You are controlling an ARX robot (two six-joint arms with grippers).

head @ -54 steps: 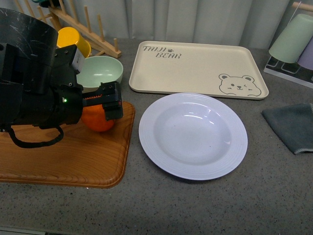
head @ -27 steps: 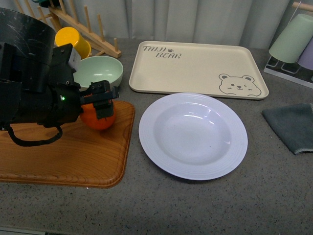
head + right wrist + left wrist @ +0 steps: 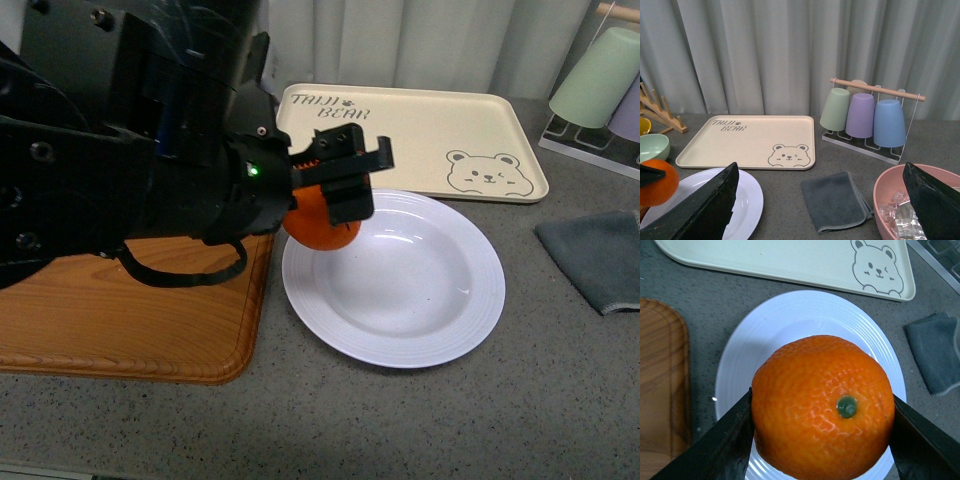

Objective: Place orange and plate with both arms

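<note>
My left gripper [image 3: 335,190] is shut on the orange [image 3: 318,222] and holds it in the air over the left rim of the white ribbed plate [image 3: 440,310]. In the left wrist view the orange [image 3: 822,405] fills the gap between the two black fingers, green stem dot up, with the plate [image 3: 790,320] below it. My right gripper [image 3: 820,210] is open and empty, away from the plate; its view shows the plate [image 3: 740,200] and the orange [image 3: 657,182] at the left edge. The right arm does not show in the front view.
A wooden board [image 3: 130,320] lies left of the plate. A beige bear tray [image 3: 410,135] lies behind it. A grey cloth [image 3: 595,255] is at the right. A cup rack [image 3: 870,120] and a pink bowl of ice [image 3: 900,200] stand further right.
My left gripper has lifted the orange off the wooden board and carried it right, over the plate's left rim. The plate has not moved.
</note>
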